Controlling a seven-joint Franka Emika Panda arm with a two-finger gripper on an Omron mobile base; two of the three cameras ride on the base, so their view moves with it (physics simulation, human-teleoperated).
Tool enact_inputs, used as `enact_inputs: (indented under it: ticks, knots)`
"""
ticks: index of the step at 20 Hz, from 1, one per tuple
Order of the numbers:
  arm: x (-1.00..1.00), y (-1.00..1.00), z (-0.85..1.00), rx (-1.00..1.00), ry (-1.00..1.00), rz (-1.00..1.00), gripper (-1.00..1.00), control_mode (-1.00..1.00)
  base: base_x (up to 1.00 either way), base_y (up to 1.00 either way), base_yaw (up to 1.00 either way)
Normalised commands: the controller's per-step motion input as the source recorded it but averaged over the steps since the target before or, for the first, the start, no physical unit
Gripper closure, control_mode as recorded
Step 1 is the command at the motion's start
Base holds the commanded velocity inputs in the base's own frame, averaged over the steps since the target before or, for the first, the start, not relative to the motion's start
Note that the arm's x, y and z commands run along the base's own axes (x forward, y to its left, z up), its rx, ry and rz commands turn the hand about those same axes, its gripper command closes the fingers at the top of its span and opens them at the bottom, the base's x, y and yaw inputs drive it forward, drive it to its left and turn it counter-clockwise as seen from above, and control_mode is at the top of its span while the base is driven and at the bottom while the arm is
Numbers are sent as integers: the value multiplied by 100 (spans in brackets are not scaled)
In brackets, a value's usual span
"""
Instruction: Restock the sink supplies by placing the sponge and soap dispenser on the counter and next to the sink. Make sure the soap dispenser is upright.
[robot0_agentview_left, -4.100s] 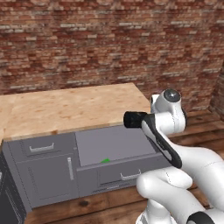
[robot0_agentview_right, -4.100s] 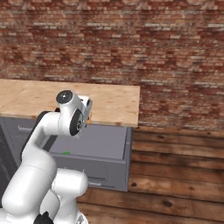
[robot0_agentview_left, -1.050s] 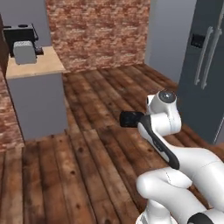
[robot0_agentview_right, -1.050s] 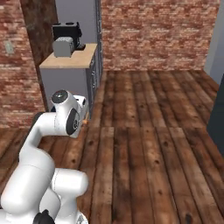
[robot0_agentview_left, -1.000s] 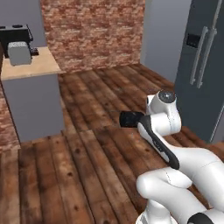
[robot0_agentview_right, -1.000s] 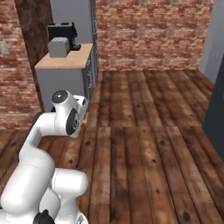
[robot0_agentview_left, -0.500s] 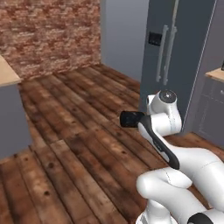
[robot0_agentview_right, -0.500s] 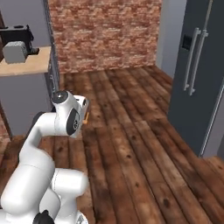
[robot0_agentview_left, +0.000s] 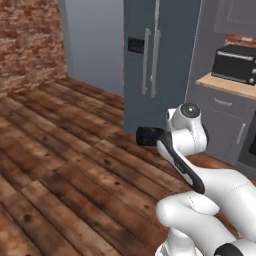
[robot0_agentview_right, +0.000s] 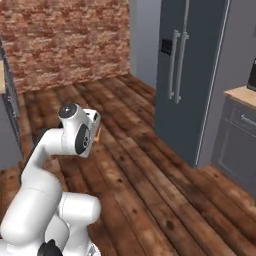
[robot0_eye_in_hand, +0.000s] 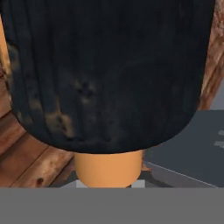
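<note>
Gripper (robot0_agentview_right: 98, 131) clamps soap dispenser (robot0_eye_in_hand: 107, 74) — black, orange-necked

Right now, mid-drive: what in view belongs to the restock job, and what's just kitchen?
Job:
- soap dispenser, black part and orange part close up in the hand view, jaws shut on it
- gripper, carrying it

Just there:
- fridge
- toaster oven on a counter
- wood floor
- brick wall
</note>
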Motion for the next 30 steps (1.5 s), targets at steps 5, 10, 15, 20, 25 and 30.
enact_inputs:
  ticks: [5, 10, 15, 20, 25, 30]
  knots:
    - [0, 0, 0, 0, 0, 0, 100, 100, 56, 0, -51]
    - [0, 0, 0, 0, 0, 0, 100, 100, 58, 0, -52]
    - [0, 0, 0, 0, 0, 0, 100, 100, 48, 0, -54]
    - [0, 0, 0, 0, 0, 0, 100, 100, 36, 0, -56]
    - [0, 0, 0, 0, 0, 0, 100, 100, 34, 0, -56]
    - [0, 0, 0, 0, 0, 0, 100, 100, 37, 0, -56]
